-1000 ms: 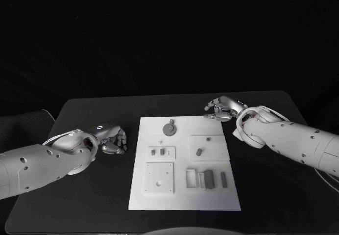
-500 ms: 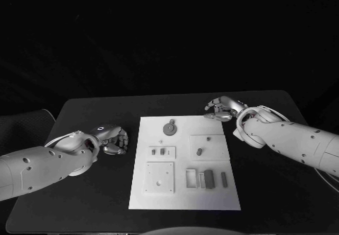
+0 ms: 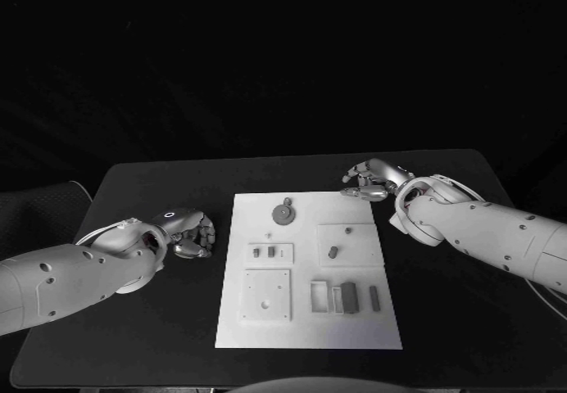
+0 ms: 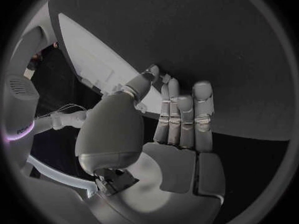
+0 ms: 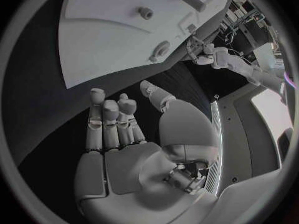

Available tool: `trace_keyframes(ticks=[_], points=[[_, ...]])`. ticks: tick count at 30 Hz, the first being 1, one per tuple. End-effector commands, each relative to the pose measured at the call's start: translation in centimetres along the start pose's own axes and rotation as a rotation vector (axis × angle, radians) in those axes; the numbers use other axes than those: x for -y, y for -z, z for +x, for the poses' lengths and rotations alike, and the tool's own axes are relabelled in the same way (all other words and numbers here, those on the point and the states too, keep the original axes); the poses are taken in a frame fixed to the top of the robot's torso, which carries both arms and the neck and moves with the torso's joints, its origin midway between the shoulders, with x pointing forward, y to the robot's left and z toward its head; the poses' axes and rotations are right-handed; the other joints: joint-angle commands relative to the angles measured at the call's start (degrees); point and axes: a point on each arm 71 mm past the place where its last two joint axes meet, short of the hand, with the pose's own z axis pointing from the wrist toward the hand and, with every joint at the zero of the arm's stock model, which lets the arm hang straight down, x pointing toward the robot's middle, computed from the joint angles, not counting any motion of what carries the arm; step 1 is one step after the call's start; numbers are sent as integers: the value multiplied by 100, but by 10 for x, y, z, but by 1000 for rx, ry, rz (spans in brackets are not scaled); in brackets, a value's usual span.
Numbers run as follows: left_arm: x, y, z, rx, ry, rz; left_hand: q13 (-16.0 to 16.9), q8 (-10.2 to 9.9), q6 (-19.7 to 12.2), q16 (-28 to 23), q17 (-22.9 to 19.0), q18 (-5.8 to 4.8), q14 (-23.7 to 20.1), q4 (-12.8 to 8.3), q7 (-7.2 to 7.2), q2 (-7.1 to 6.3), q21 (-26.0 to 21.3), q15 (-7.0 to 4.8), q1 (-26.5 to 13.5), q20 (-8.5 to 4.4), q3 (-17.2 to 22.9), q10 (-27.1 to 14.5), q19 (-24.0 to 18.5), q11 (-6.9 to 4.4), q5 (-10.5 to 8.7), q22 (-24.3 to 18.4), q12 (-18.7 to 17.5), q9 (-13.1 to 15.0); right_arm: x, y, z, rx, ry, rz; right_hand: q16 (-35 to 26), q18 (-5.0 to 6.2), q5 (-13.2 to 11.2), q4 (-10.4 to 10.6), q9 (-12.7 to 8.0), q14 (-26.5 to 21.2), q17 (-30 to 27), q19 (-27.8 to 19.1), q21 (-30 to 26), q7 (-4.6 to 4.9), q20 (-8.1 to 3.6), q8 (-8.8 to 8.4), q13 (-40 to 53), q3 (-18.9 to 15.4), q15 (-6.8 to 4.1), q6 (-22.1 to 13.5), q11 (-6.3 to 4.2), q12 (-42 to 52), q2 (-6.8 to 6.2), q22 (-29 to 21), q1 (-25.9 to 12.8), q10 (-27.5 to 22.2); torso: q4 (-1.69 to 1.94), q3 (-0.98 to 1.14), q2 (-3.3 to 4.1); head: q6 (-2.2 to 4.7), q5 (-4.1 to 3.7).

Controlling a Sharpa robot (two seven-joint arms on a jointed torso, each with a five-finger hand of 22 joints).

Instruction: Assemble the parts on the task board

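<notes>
The white task board (image 3: 310, 334) lies in the middle of the black table. On it are a round grey disc part (image 3: 283, 214), two small pegs (image 3: 269, 253), a short stub (image 3: 334, 252) and upright bars (image 3: 347, 298) in a row near the front. My left hand (image 3: 189, 234) rests on the table just off the board's left edge, fingers curled and holding nothing (image 4: 181, 129). My right hand (image 3: 369, 182) sits at the board's far right corner, also holding nothing (image 5: 118, 134). From the right wrist, the board (image 5: 106, 40) lies beyond the fingertips.
A square plate (image 3: 267, 296) with holes sits on the board's front left. Bare black table (image 3: 142, 327) surrounds the board on all sides. The table's left edge runs near my left forearm.
</notes>
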Motion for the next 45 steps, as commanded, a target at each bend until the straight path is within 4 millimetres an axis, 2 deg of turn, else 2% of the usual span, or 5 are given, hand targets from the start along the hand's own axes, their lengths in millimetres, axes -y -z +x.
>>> trace_keyframes(ticks=[1,13,22,34,45], points=[[2,-2,2,-14,4,7,-46,-49,2,-25,8,510,-38,-18,18,58,-41,-6,16,-13,16,42,-33,22,-18,13,-96,-20,0,0,1,-3,0,-6,24,52,17,42,-9,-6,-8,8,-23,44,-35,14,-6,-2,-50,2,16,21,7,45,-60,-32,-2,2,0,5,11],[-3,-3,5,-30,-2,-15,-172,-191,-19,-51,22,549,-40,-57,71,167,-98,99,86,64,34,-60,-26,139,-17,53,-463,-89,0,0,0,-3,0,-5,24,52,18,44,-10,-5,-8,9,-23,44,-36,14,-7,-2,-51,3,16,21,10,45,-61,-31,-1,4,-1,9,-5],[-6,-3,4,-20,-5,-22,-195,-229,-26,-52,29,571,-32,-37,85,122,-110,117,49,87,14,-37,-13,155,-16,67,-548,-105,0,0,1,-3,0,-5,25,52,19,47,-10,-4,-9,10,-22,44,-36,15,-7,-1,-51,3,16,22,13,45,-63,-31,2,1,0,-3,8],[-8,-3,1,24,17,-23,-208,-287,-53,-52,36,600,-3,7,104,227,-129,125,43,101,49,-10,23,164,-14,81,-650,-125,1,1,1,-4,0,-4,25,52,19,52,-10,-3,-9,11,-22,44,-35,16,-8,-3,-51,3,16,23,15,45,-69,-30,2,3,0,-2,10],[-8,-4,0,35,22,-23,-189,-433,-272,-75,38,616,-4,1,120,117,-173,153,16,127,17,-57,29,195,-14,96,-749,-184,0,0,1,-4,0,-3,25,52,24,54,-11,-3,-9,11,-22,44,-36,17,-9,0,-51,3,15,23,20,45,-68,-29,-1,7,-1,47,-28]])
